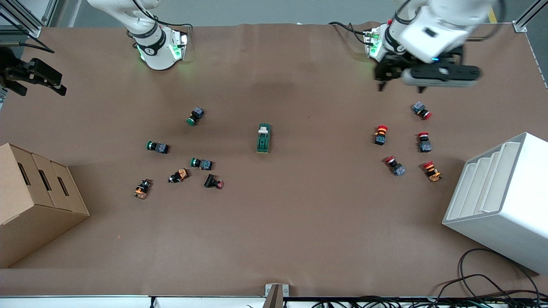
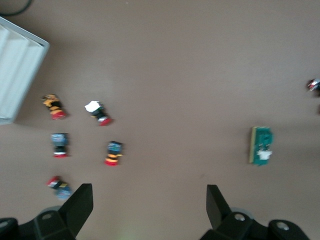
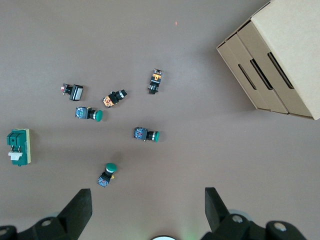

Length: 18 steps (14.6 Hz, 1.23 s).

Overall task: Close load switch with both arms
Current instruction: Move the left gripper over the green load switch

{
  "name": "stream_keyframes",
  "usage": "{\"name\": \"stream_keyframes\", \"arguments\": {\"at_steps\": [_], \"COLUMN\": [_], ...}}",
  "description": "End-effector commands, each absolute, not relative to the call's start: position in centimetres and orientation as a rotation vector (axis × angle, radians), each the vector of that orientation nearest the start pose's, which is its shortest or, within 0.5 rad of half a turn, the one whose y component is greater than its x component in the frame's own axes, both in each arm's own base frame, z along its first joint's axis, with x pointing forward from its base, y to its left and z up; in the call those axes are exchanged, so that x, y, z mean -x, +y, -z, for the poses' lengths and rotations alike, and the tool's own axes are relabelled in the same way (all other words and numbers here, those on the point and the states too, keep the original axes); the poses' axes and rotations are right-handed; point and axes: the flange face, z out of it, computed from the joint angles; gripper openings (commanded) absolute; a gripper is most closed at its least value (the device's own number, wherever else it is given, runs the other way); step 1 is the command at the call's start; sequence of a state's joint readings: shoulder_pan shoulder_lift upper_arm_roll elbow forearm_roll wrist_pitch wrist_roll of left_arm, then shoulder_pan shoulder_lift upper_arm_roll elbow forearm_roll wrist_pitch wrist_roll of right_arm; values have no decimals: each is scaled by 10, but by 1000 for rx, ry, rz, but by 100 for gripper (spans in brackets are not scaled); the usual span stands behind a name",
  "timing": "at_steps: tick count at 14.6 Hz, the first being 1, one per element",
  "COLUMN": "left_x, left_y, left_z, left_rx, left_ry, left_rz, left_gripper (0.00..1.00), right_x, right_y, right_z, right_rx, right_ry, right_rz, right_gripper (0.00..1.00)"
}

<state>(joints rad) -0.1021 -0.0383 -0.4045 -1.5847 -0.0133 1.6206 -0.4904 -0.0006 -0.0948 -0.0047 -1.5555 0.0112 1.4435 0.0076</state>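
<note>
The load switch [image 1: 263, 138], a dark-green block, lies at the table's middle. Its white toggle piece is at the end farther from the front camera. It also shows in the left wrist view [image 2: 261, 145] and the right wrist view [image 3: 19, 147]. My left gripper [image 1: 400, 87] is open and empty, up in the air over the table in front of the left arm's base. In its wrist view [image 2: 147, 210] the fingers stand wide apart. My right gripper [image 3: 145, 210] is open and empty, high over bare table near the right arm's base [image 1: 159, 51]. It is seen in the front view.
Several green-capped and orange push-buttons [image 1: 201, 163] lie scattered toward the right arm's end. Several red-capped ones [image 1: 380, 134] lie toward the left arm's end. A cardboard box [image 1: 34, 201] and a white stepped bin [image 1: 505, 201] stand at the table's two ends. The black thing at the front view's left edge is my right gripper.
</note>
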Motion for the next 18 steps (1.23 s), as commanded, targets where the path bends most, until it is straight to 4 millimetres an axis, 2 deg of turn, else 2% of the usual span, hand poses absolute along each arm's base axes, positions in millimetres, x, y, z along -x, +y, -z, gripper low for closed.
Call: {"name": "stream_keyframes", "arguments": {"at_steps": [1, 3, 5, 6, 7, 11, 12, 13, 16, 18], "left_x": [-456, -447, -428, -416, -407, -365, -358, -346, -315, -295], "left_y": [-325, -364, -403, -426, -445, -516, -527, -542, -572, -587], "left_z": [-608, -583, -560, -544, -528, -453, -435, -416, -368, -332], "left_rx": [3176, 3218, 3184, 3149, 3132, 3048, 3032, 3016, 2986, 2953], "left_ry": [-90, -197, -252, -226, -226, -224, -250, -243, -207, -182], "left_rz": [151, 166, 199, 227, 240, 349, 384, 420, 517, 612], "left_gripper": [100, 100, 100, 100, 100, 100, 100, 100, 100, 100], "right_x": [-510, -512, -517, -527, -532, -534, -543, -556, -563, -570], "right_y": [-4, -4, -3, -3, -3, -5, -5, -3, 11, 54], "right_z": [-675, -673, -665, -649, -643, -640, -625, -599, -575, -556], "right_rx": [3152, 3152, 3149, 3139, 3138, 3141, 3148, 3144, 3132, 3130], "right_ry": [14, 12, 11, 12, 12, 0, -8, -14, 38, 286], "right_rz": [-15, -17, -39, -86, -101, -104, -140, -214, -265, -298], "right_gripper": [100, 100, 100, 100, 100, 100, 100, 100, 100, 100]}}
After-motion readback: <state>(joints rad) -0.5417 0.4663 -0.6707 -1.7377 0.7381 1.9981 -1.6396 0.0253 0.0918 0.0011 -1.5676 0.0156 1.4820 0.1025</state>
